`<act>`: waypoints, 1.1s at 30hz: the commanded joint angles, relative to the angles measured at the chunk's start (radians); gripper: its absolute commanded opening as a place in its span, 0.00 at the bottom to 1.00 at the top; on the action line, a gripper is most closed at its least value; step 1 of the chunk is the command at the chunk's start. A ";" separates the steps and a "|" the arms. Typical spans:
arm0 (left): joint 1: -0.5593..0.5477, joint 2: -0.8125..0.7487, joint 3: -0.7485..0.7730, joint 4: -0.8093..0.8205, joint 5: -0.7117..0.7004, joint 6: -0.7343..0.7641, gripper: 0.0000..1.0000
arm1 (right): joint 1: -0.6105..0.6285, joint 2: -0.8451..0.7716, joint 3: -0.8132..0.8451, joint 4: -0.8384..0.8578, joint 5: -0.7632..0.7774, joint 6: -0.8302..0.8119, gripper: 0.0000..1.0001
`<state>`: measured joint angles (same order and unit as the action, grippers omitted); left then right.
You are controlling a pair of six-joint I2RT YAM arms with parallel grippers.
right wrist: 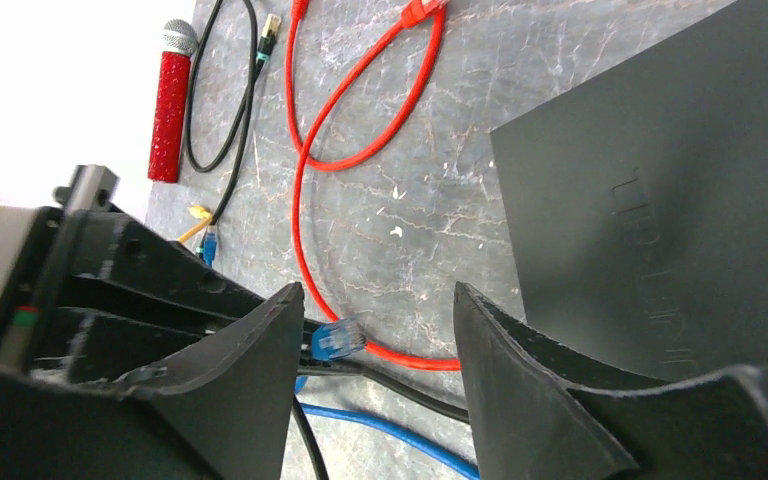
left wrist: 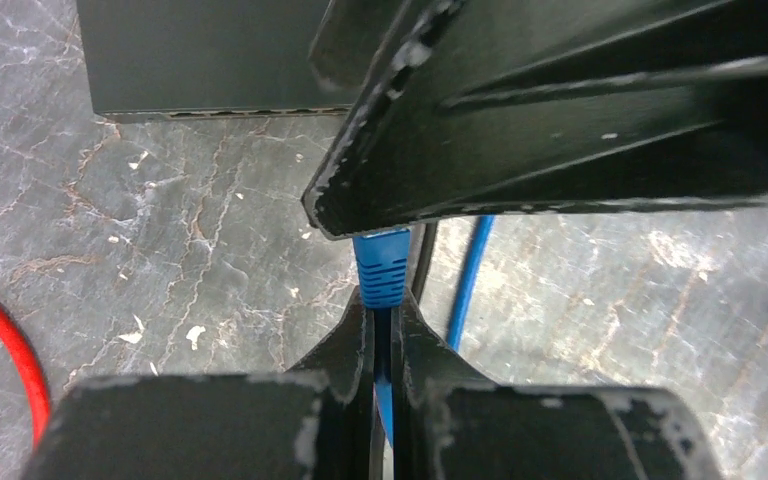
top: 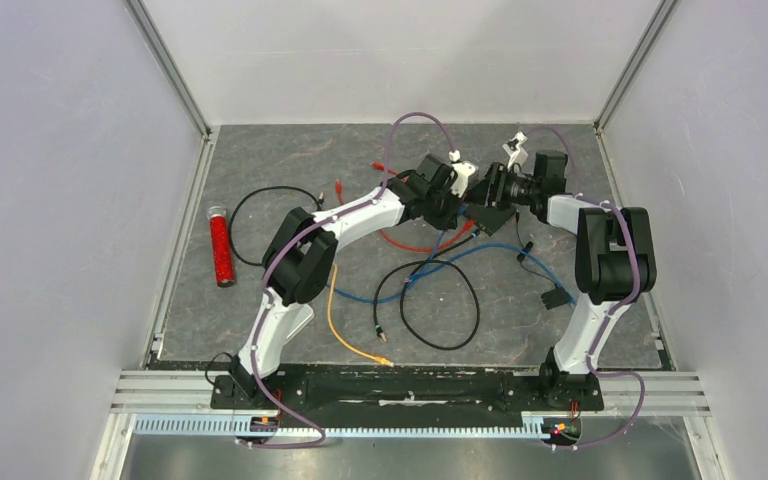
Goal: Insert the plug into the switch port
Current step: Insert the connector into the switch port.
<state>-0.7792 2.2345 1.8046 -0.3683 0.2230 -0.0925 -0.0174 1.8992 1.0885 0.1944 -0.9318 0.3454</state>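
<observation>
Left claw (left wrist: 383, 312) clenched on blue plug (left wrist: 381, 262), right claw (right wrist: 378, 305) spread wide around it (contact unclear), black switch (right wrist: 660, 190) nearby on counter (right wrist: 410, 200)

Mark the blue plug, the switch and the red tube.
blue plug (left wrist: 382, 270): left wrist view, ribbed boot.
switch (right wrist: 660, 190): right wrist view, flat top face.
red tube (right wrist: 170, 110): right wrist view, mid-body.

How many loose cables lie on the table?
5: black cable far left, red cable mid-back, blue cable and second black cable centre, orange cable at the front. More may be hidden.
</observation>
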 commanded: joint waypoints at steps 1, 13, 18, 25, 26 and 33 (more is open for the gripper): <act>0.000 -0.101 -0.031 0.073 0.061 -0.008 0.02 | 0.005 -0.041 -0.019 0.030 -0.042 0.013 0.57; 0.001 -0.156 -0.102 0.111 0.045 -0.027 0.14 | 0.009 -0.068 -0.279 0.831 -0.138 0.607 0.00; 0.000 -0.180 -0.131 0.117 0.027 -0.018 0.27 | 0.008 -0.042 -0.307 0.985 -0.120 0.722 0.00; 0.000 -0.223 -0.200 0.180 0.031 0.012 0.34 | 0.008 -0.066 -0.284 0.687 -0.064 0.526 0.00; 0.000 -0.226 -0.204 0.185 0.031 0.017 0.35 | 0.008 -0.066 -0.279 0.656 -0.062 0.512 0.00; 0.001 -0.254 -0.243 0.224 0.015 0.051 0.39 | 0.006 -0.065 -0.274 0.612 -0.044 0.492 0.00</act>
<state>-0.7803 2.0556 1.5711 -0.2192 0.2611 -0.0879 -0.0151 1.8561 0.7822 0.8337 -0.9882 0.8722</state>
